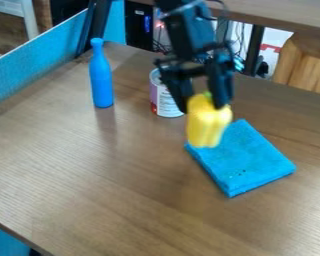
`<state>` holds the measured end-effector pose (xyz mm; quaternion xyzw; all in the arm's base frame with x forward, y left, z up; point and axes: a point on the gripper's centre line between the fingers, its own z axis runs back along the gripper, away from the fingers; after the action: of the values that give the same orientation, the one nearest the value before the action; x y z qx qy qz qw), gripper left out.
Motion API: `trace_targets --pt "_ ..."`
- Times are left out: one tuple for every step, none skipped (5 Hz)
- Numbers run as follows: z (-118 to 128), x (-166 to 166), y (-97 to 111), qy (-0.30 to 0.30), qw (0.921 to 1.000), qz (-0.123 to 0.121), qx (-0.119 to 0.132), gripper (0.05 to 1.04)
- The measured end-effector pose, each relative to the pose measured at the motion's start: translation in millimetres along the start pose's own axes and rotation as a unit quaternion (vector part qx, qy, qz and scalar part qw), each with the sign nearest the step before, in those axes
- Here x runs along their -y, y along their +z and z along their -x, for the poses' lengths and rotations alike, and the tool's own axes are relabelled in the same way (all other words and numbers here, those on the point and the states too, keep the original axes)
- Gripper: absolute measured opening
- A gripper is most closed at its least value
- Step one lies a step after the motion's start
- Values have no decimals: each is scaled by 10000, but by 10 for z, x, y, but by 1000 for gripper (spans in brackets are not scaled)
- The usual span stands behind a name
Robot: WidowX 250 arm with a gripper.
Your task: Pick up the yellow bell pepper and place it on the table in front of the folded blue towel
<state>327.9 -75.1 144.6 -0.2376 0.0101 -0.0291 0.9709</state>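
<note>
Arm (191,36) aslant from the top edge, jaws downward, clamped on yellow pepper (207,123).

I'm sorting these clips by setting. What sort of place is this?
Probably a robotics lab or workshop: a black robot arm holds a yellow toy pepper over a wooden table, with cables and lit electronics behind.

Wood-grained table (89,185) with soft sheen, matt cloth (246,160), glossy yellow pepper (206,122)
</note>
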Motion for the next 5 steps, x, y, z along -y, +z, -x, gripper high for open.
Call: trace_targets --pt "128 228 -213 -260 9993 49 -255 810" --pt "270 423 -413 -431 9982 5 -425 810" --pt "407 522 -595 -567 9964 -2 -630 810" --pt "497 544 -696 -623 9952 -9 -759 810" --pt "531 518 -746 -646 9948 -20 -782 810"
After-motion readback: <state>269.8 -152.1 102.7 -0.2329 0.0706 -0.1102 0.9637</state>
